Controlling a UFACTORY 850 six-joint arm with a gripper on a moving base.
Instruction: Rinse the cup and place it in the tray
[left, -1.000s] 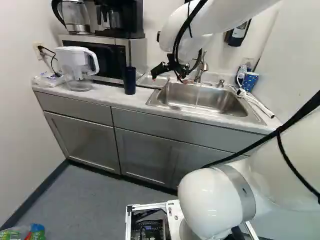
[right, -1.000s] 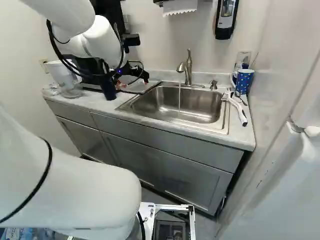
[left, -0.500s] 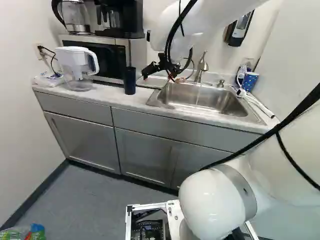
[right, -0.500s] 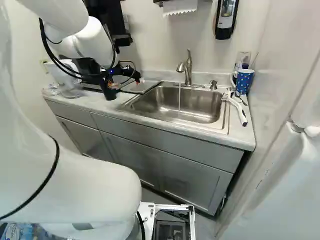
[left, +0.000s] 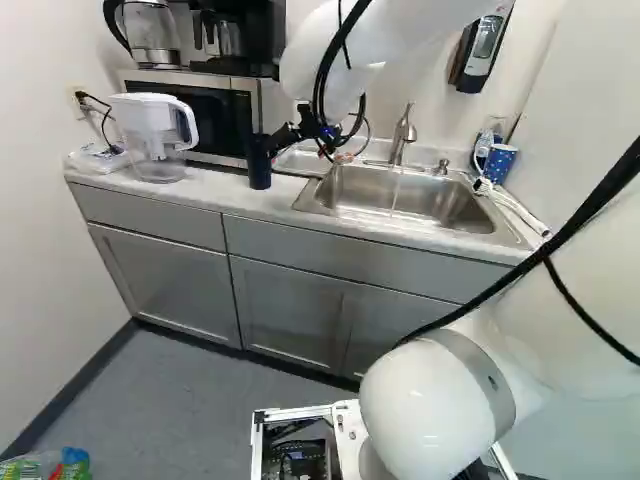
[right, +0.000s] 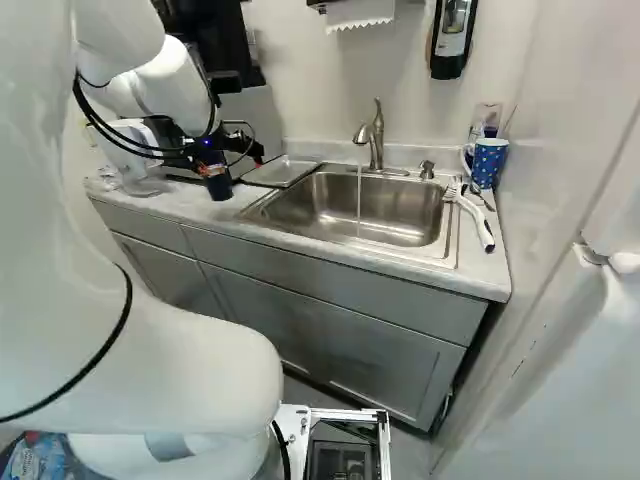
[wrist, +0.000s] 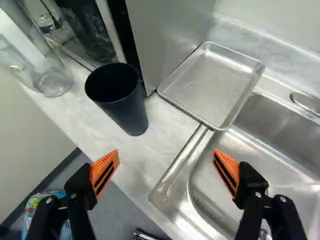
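- Gripper (wrist: 166, 157): fingers wide apart, nothing between them, no hold on anything.
- Key relation: cup (wrist: 119, 102) is ahead of the fingers, offset off their centreline toward the counter-side finger (wrist: 104, 172). Sink-side finger (wrist: 227, 172) sits over the sink (right: 400, 205) in wrist view.
- Cup stands upright on the counter (wrist: 145, 155), mouth up, long axis vertical. Fingers should come in from its side and straddle the wall; spread looks enough, my guess.
- Next: shift sideways away from the sink to centre on the cup, then advance, then close. Straight ahead as is, sink-side finger probably misses and the other may knock the cup.
- Only one arm (right: 180, 85) to use, already on the cup's sink side.
- Behind cup: microwave (left: 200, 120) close, contact can't be told. Don't overshoot.
- Tray (wrist: 210, 85) just beside the cup, lying flat near the sink rim. Keep the sink-side finger off its raised lip.
- Far side of cup from the sink: pitcher (wrist: 52, 82), apart from it, some bare counter between.
- Front of cup: bare counter, then the drop-off edge. Best approach room.
- Faucet (right: 377, 140) running, thin stream (right: 359, 195) into the sink. Rinse still to do.
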